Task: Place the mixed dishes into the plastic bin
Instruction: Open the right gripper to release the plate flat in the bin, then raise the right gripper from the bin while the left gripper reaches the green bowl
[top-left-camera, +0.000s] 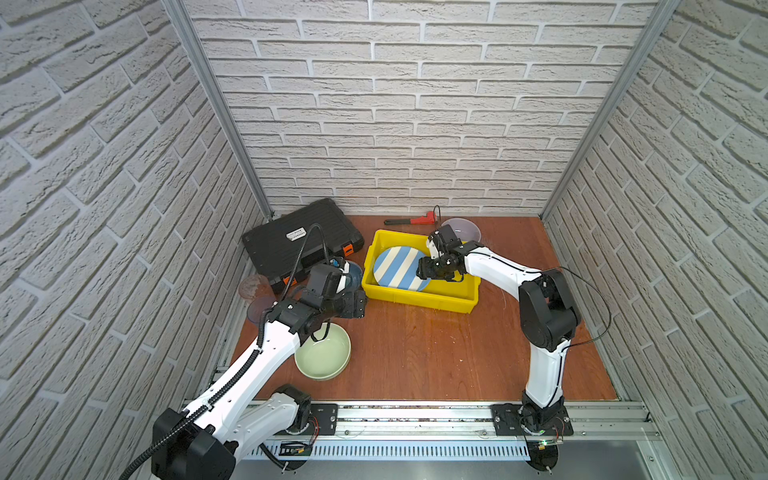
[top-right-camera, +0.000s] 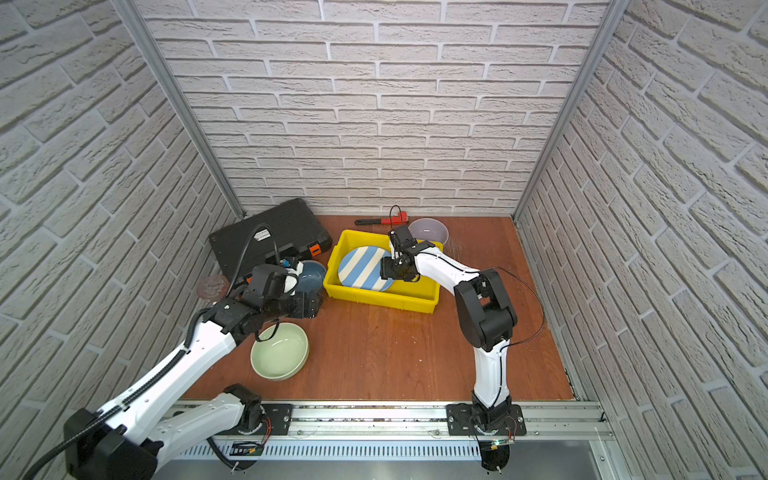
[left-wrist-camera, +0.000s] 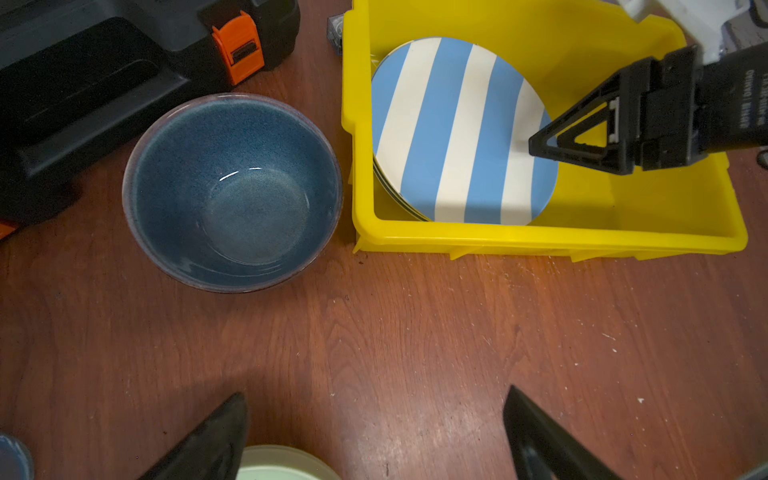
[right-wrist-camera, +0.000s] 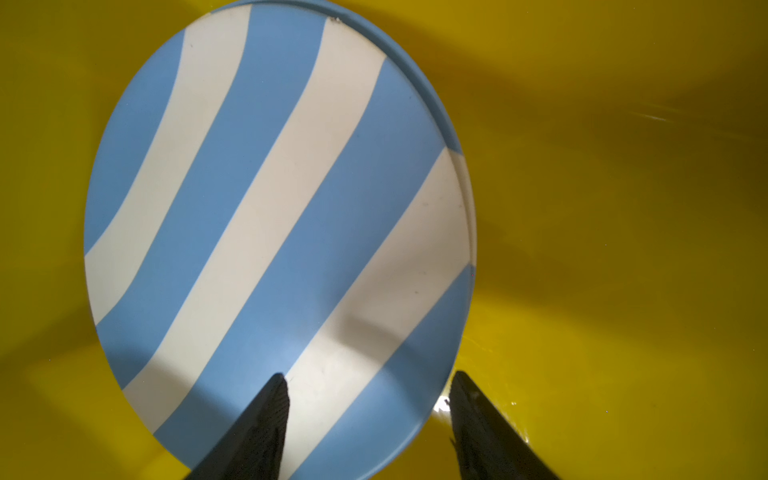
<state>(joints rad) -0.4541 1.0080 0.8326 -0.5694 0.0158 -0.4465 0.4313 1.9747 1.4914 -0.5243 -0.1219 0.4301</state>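
The yellow plastic bin (top-left-camera: 419, 298) (top-right-camera: 382, 300) stands at mid-table. In it a blue-white striped plate (top-left-camera: 401, 268) (right-wrist-camera: 270, 208) leans on top of other plates whose edges show beneath it. My right gripper (right-wrist-camera: 370, 375) (top-left-camera: 424, 270) is down in the bin and open, one finger over the plate and the other past its rim. My left gripper (left-wrist-camera: 376, 392) (top-left-camera: 359, 305) hovers open over bare table, with the blue bowl (left-wrist-camera: 232, 195) on one side and the pale green bowl (top-left-camera: 326, 353) on the other. A lavender bowl (top-left-camera: 465, 228) sits behind the bin. Two tinted tumblers (top-left-camera: 253, 284) stand by the left wall.
A black tool case (top-left-camera: 299, 241) with orange latches lies at the back left, touching the blue bowl's side. A red pipe wrench (top-left-camera: 409, 220) lies along the back wall. Brick-patterned walls close in three sides.
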